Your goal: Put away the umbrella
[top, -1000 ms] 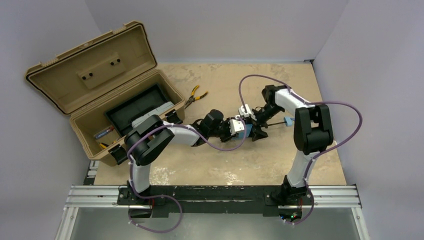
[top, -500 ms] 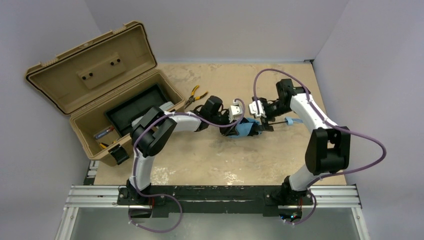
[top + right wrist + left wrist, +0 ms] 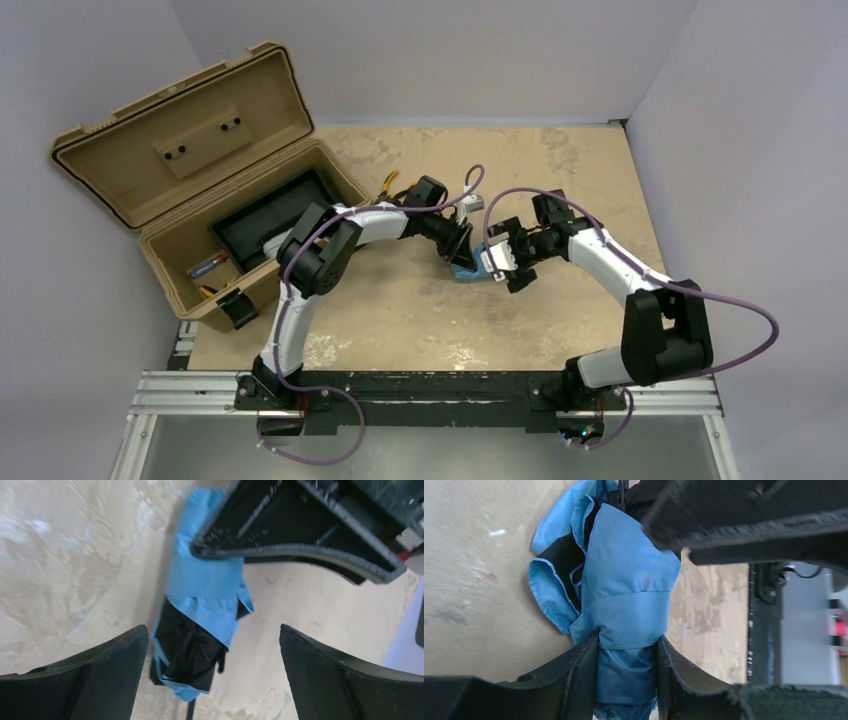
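The umbrella (image 3: 624, 585) is a folded sky-blue bundle with black folds, lying on the tan table. My left gripper (image 3: 626, 680) is shut on its near end, and the fabric is pinched between both fingers. From above, the bundle (image 3: 468, 268) lies at mid-table under the left gripper (image 3: 460, 252). Just to its right is my right gripper (image 3: 502, 258). In the right wrist view the right gripper (image 3: 212, 640) is open wide, its fingers astride the bundle's black end (image 3: 192, 650) without touching it. A thin black shaft (image 3: 190, 711) pokes out below. The handle is hidden.
An open tan toolbox (image 3: 175, 265) stands at the left, lid back, with a black tray (image 3: 270, 212) and small items inside. Yellow-handled pliers (image 3: 388, 183) lie just behind the left arm. Grey walls bound the table at the back and right.
The right gripper has turned and risen slightly, still wide open beside the bundle. The left gripper held the umbrella in place. The shaft and handle are now hidden from above by the right arm.
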Action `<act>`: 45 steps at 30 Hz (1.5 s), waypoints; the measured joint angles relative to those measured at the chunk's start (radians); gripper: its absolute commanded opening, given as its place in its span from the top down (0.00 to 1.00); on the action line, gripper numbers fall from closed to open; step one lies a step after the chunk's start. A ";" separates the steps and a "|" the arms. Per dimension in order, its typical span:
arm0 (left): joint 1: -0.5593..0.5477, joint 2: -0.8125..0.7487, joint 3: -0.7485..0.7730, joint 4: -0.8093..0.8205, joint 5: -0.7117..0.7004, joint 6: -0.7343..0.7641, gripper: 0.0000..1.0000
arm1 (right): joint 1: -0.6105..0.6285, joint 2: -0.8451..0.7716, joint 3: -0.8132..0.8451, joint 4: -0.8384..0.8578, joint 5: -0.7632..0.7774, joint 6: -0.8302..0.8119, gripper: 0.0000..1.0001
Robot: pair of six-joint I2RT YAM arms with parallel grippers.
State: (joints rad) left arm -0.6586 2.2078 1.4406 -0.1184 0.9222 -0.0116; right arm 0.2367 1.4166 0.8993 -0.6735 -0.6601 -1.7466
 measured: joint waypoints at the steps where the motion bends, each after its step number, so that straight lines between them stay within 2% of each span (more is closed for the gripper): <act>1: 0.002 0.006 0.006 -0.010 0.012 -0.009 1.00 | 0.003 -0.001 -0.016 0.045 0.017 0.013 0.01; 4: 0.004 0.040 0.042 -0.069 0.067 -0.055 1.00 | 0.007 0.003 -0.060 0.138 0.069 0.037 0.04; 13: 0.005 0.079 0.069 -0.162 0.151 -0.156 0.99 | 0.057 0.060 -0.143 0.208 0.130 0.062 0.11; 15: 0.005 0.089 0.075 -0.180 0.173 -0.171 0.99 | 0.069 0.050 -0.153 0.235 0.146 0.066 0.16; 20: 0.005 0.098 0.077 -0.210 0.195 -0.202 0.99 | 0.092 0.061 -0.148 0.226 0.171 0.067 0.27; 26: 0.005 0.101 0.077 -0.233 0.202 -0.224 0.98 | 0.134 0.067 -0.139 0.197 0.209 0.040 0.32; 30: 0.005 0.101 0.076 -0.238 0.204 -0.235 0.98 | 0.151 0.067 -0.138 0.185 0.229 0.029 0.51; 32: 0.003 0.101 0.075 -0.243 0.205 -0.240 0.98 | 0.158 0.068 -0.137 0.182 0.233 0.029 0.47; 34: 0.002 0.101 0.073 -0.246 0.208 -0.243 0.98 | 0.163 0.069 -0.135 0.177 0.236 0.031 0.33; 35: 0.002 0.101 0.073 -0.248 0.208 -0.245 0.98 | 0.165 0.069 -0.133 0.172 0.234 0.033 0.29; 42: 0.002 0.111 0.088 -0.269 0.210 -0.256 0.98 | 0.178 0.067 -0.128 0.158 0.202 0.032 0.21; 44: 0.002 0.114 0.092 -0.273 0.214 -0.257 0.98 | 0.178 0.064 -0.128 0.166 0.201 0.041 0.22; 45: 0.002 0.115 0.092 -0.274 0.216 -0.257 0.98 | 0.178 0.063 -0.128 0.166 0.200 0.044 0.26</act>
State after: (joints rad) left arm -0.6563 2.3230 1.5330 -0.3920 1.1378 -0.2687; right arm 0.4145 1.4799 0.7715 -0.5079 -0.4599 -1.7023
